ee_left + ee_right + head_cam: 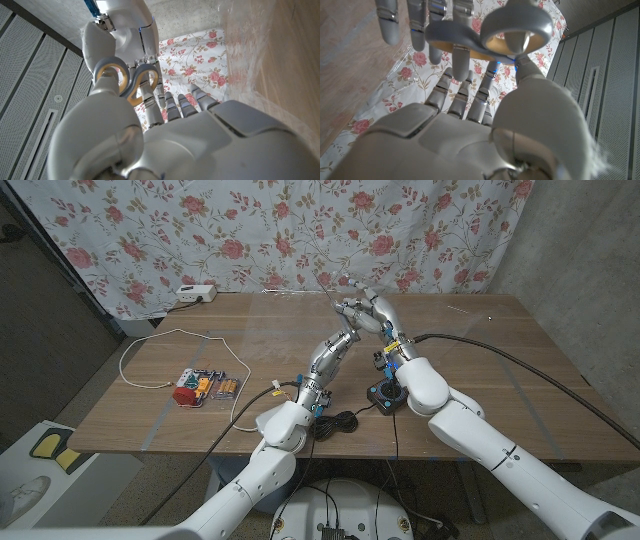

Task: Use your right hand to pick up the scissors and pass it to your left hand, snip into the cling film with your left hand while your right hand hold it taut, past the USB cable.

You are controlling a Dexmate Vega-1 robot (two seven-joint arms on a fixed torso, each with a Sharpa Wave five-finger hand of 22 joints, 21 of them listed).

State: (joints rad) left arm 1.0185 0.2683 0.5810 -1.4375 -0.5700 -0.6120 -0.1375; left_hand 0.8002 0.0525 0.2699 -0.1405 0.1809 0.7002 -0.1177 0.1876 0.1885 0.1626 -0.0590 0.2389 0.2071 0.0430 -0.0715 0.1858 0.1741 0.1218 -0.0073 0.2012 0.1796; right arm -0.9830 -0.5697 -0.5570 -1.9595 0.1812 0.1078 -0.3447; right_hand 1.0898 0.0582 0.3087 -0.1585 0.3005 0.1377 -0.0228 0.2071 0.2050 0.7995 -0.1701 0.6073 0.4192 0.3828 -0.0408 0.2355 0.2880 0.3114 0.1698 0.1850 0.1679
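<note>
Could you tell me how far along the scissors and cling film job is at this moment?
Pickup looks done: the scissors are off the table, between the right hand and left hand raised mid-table. The handover is in hand; which hand bears them is unclear. Snipping the cling film remains.

We see a makeshift test room, not a home: a wooden table (500, 370) set before a flowered curtain (300, 230) hung as a backdrop, bare concrete wall (590, 240) at the right, a power strip (195, 294), a white cable (150, 360) and a joystick (386, 394).
</note>
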